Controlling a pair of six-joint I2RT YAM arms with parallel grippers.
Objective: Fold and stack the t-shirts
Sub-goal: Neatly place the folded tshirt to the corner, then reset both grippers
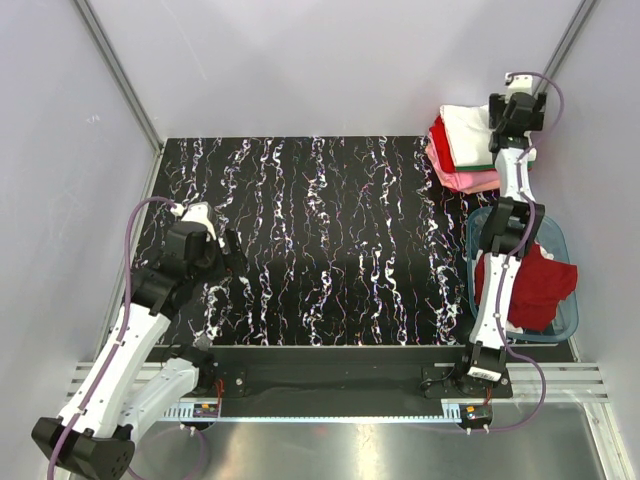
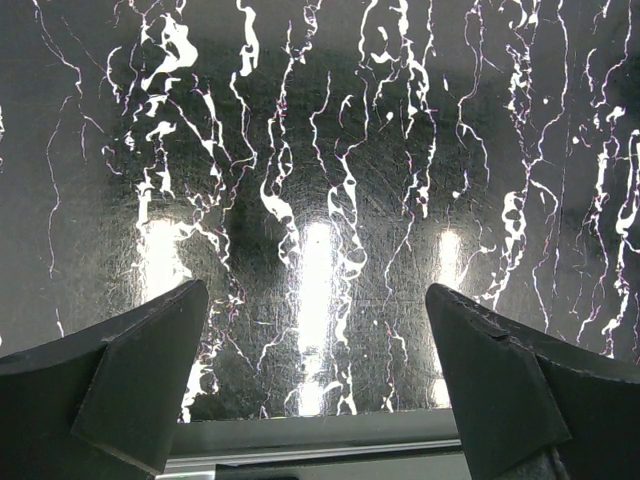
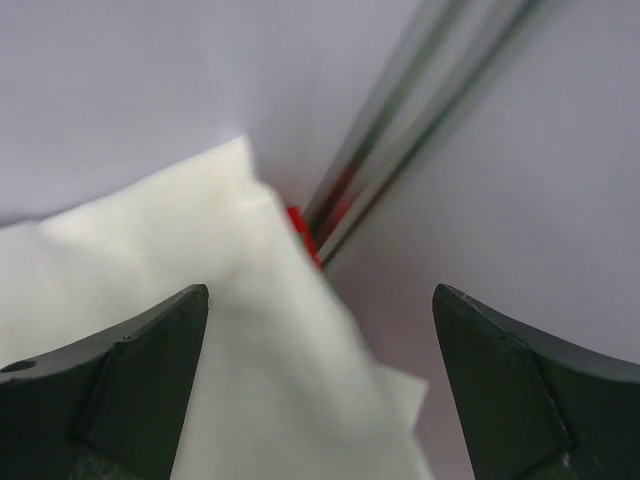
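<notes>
Bench (image 1: 320,250): black, white-veined.
Tub (image 1: 563,245): right edge, holds dark red t-shirt (image 1: 540,285).
Folded t-shirts (image 1: 462,150): far right corner, white on top.
Right hand (image 3: 320,300): released, just above the stack.
Left hand (image 2: 315,290): released, near left edge.

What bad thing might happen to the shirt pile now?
The open right hand hangs right over the white t-shirt topping the stack; pulling back, it might snag and unfold it. The stack sits at the far corner of the table, layers sticking out unevenly, so a bump could tip it.
</notes>
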